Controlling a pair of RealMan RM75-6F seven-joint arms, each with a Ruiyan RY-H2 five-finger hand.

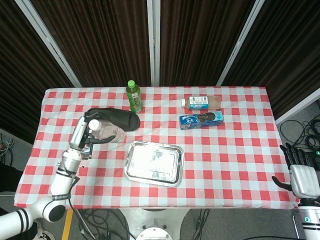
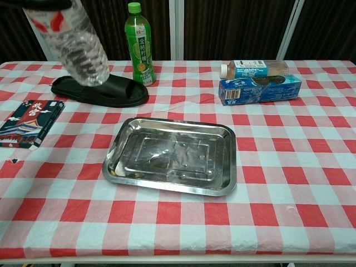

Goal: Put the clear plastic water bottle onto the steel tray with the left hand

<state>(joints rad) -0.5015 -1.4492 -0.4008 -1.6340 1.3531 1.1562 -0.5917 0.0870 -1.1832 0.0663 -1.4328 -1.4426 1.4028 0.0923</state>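
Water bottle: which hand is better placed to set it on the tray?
Left. The left hand already holds the water bottle lifted off the table, just left of the steel tray. The right hand sits off the table's far right edge, empty.

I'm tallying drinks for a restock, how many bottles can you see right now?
3. The clear water bottle is lifted in the left hand; the green bottle stands at the back; a capped bottle lies behind the blue packet.
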